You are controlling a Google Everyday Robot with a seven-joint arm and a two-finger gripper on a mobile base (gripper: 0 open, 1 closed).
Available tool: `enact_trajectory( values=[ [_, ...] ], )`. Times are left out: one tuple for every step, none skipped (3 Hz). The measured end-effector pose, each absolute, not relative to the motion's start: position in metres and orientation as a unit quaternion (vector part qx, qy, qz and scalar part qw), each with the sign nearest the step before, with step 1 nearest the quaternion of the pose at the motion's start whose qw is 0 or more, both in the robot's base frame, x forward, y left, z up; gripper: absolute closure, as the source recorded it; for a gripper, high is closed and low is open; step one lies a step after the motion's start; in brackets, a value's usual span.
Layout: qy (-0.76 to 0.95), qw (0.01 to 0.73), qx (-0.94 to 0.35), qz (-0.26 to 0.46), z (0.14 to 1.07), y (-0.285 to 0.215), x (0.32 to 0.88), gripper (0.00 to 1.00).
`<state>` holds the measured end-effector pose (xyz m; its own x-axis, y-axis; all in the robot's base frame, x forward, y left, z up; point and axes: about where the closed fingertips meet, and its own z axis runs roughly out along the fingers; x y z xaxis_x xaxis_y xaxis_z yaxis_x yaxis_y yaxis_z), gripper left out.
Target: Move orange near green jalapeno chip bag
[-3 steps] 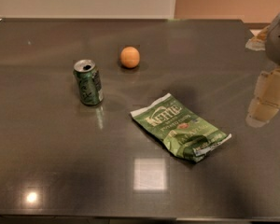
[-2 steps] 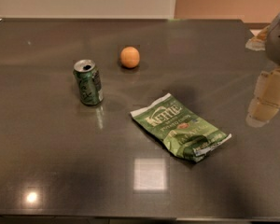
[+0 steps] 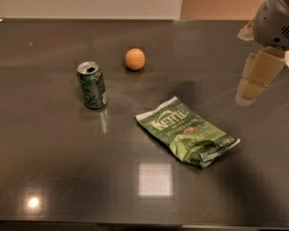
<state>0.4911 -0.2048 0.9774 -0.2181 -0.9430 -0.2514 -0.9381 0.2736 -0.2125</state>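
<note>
The orange [image 3: 135,59] lies on the dark table, at the back and left of centre. The green jalapeno chip bag [image 3: 187,132] lies flat in front of it and to the right, well apart from it. My gripper [image 3: 272,88] hangs above the table at the right edge of the view, right of the bag and far from the orange. One beige finger [image 3: 254,78] points down, the other is mostly hidden behind the hand, and a wide gap lies between them. The gripper holds nothing.
A green soda can [image 3: 91,84], opened, stands upright left of the orange and the bag. The dark glossy table [image 3: 48,167] reflects ceiling lights near its front edge. A wall runs behind the table's far edge.
My gripper has moved a little left and further back over the table. The orange, the bag and the can have not moved.
</note>
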Motion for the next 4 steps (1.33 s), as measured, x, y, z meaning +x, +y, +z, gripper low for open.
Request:
enact_trajectory(
  values=[
    [0.772, 0.173, -0.612, 0.011, 0.972, -0.19, 0.529, 0.0],
    [0.762, 0.183, -0.621, 0.028, 0.96, -0.17, 0.564, 0.0],
    [0.755, 0.197, -0.624, 0.044, 0.947, -0.149, 0.588, 0.0],
    [0.751, 0.211, -0.622, 0.061, 0.938, -0.126, 0.602, 0.0]
  ],
)
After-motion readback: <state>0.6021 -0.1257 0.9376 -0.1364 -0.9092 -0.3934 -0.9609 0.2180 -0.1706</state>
